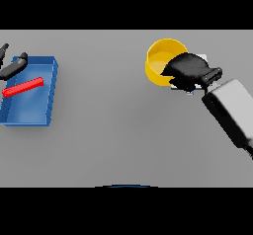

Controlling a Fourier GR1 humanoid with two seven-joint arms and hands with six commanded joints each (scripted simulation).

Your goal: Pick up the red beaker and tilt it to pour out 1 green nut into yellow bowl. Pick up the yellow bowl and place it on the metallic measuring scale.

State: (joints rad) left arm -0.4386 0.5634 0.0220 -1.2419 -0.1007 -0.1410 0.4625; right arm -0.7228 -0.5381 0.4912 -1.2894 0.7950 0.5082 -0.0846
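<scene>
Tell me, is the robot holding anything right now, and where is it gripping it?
The right hand holds the yellow bowl by its near right rim. The left hand holds nothing.

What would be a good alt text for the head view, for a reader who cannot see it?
The robot's right hand grips the rim of a yellow bowl right of the middle of a grey table, over a pale flat object mostly hidden beneath. At the far left, the left hand rests over a blue tray holding a red bar.

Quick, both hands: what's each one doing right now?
Left hand: at the far left edge over the blue tray, fingers straight, open, holding nothing.
Right hand: curled on the yellow bowl rim, gripping it.
</scene>
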